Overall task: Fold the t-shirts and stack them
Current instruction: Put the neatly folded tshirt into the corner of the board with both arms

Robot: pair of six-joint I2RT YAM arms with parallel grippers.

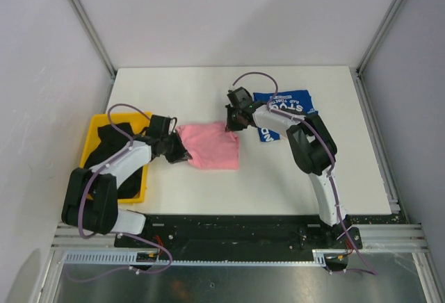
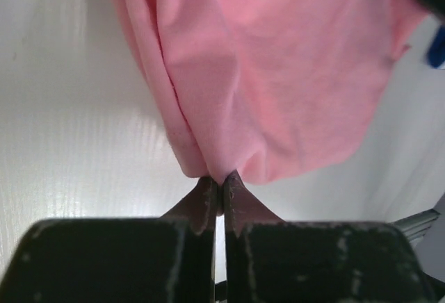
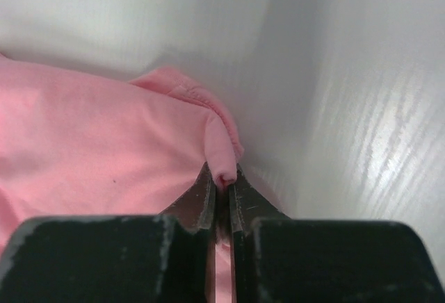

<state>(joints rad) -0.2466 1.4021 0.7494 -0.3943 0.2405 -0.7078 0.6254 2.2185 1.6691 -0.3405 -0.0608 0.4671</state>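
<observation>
The pink t-shirt (image 1: 211, 147) lies folded into a rough rectangle in the middle of the table. My left gripper (image 1: 182, 153) is shut on its left edge; the left wrist view shows the pink cloth (image 2: 278, 74) pinched at the fingertips (image 2: 221, 183). My right gripper (image 1: 233, 126) is shut on its upper right corner; the right wrist view shows a pink hem fold (image 3: 221, 151) held between the tips (image 3: 222, 183). The royal-blue t-shirt (image 1: 288, 108) with white lettering lies folded behind the right arm. Black t-shirts (image 1: 111, 140) sit in the bin.
A yellow plastic bin (image 1: 92, 136) stands at the table's left edge, under my left arm. The table's (image 1: 208, 94) white top reaches to the back wall, with metal frame posts at the back corners.
</observation>
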